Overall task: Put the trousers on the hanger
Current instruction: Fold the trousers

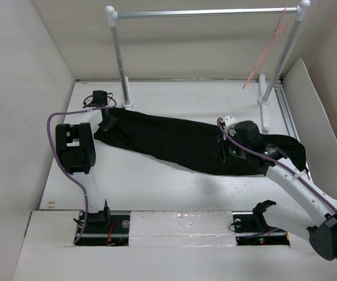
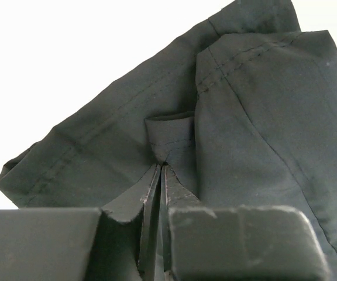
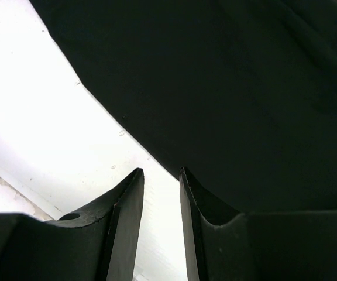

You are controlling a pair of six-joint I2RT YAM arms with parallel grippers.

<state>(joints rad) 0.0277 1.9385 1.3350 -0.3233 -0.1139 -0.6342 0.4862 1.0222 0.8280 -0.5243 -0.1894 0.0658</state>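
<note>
The black trousers lie stretched flat across the table from left to right. My left gripper is at their left end, shut on a small fold of the fabric near a hem; the pinch shows in the left wrist view, with the trousers spreading beyond it. My right gripper hovers over the right part of the trousers, slightly open and empty. In the right wrist view its tips are at the near edge of the trousers, with white table between them. The pinkish-red hanger hangs from the rail's right end.
A silver rail on two white posts stands at the back of the table. White walls enclose the table on the left, back and right. A white panel leans at the right side.
</note>
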